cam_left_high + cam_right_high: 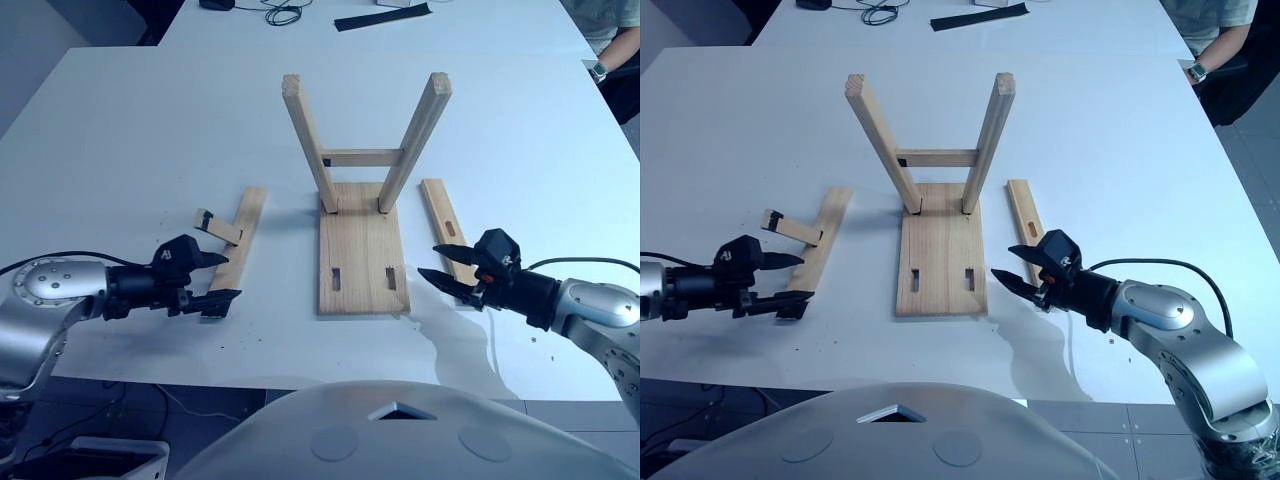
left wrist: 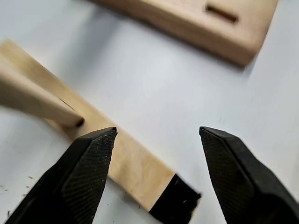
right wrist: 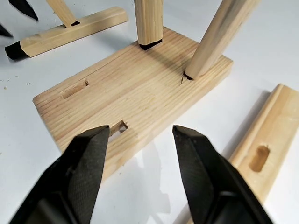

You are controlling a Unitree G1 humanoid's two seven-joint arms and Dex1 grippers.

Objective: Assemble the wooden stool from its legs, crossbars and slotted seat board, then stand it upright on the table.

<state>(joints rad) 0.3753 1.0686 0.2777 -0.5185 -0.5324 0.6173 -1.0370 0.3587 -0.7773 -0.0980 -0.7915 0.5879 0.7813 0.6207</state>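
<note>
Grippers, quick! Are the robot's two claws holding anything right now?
Left gripper: open, holding nothing, at the near end of the loose leg.
Right gripper: open, holding nothing, beside the seat board.

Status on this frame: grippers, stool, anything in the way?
Left gripper open over loose leg's near end; right gripper open. Seat board flat, two legs and crossbar fitted; near slots empty. Other loose leg beside right gripper.
</note>
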